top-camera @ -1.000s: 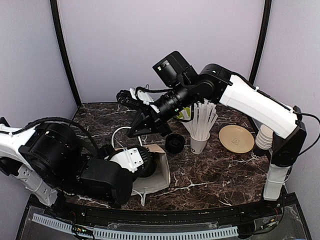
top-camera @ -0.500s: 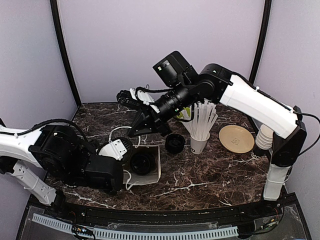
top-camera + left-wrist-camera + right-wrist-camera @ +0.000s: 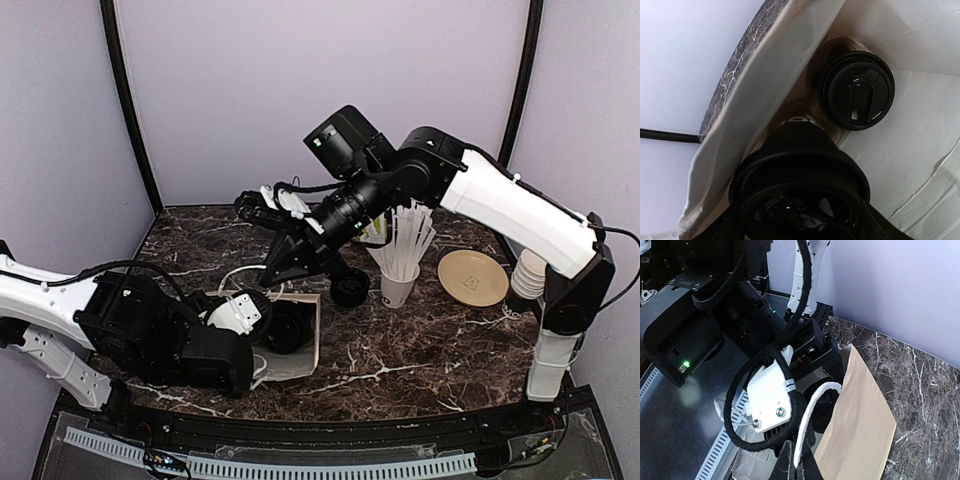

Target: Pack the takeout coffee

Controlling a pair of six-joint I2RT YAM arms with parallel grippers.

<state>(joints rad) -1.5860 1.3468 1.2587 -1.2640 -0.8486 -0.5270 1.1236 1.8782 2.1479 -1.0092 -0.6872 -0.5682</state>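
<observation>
Dark marbled table [image 3: 420, 350], lilac walls on three sides; that is my workspace.

My left gripper [image 3: 801, 226] is down in the mouth of the paper bag [image 3: 308, 352]. It is spread wide around the takeout coffee [image 3: 800, 165]. In the left wrist view its fingers are only dark slivers in the lower corners, sitting against the lid's sides, so I read the cup as grasped. The cup points base-first into the bag, lid nearest the lens. Just beyond it a second lidded cup [image 3: 856, 90] stands deeper in the bag, with its lid facing me. The bag's white inner walls close in on both.

My right gripper [image 3: 796, 466] is clenched on the bag's white handle [image 3: 815, 400], and the cord runs straight up from between the fingertips. From that wrist camera the left arm's white camera mount [image 3: 770, 395] and its looped black cable block most of the bag mouth. I see the brown outer wall and a black lid inside the bag beside them.

From above, the right forearm stretches across the middle of the table and hides part of the back edge. Just right of the bag sits a stack of black lids [image 3: 350, 287]. Next comes the straw cup [image 3: 399, 290], bristling with white straws. A tan plate [image 3: 472, 277] lies further right, and a nested stack of cups [image 3: 527, 272] stands against the right arm's base.
</observation>
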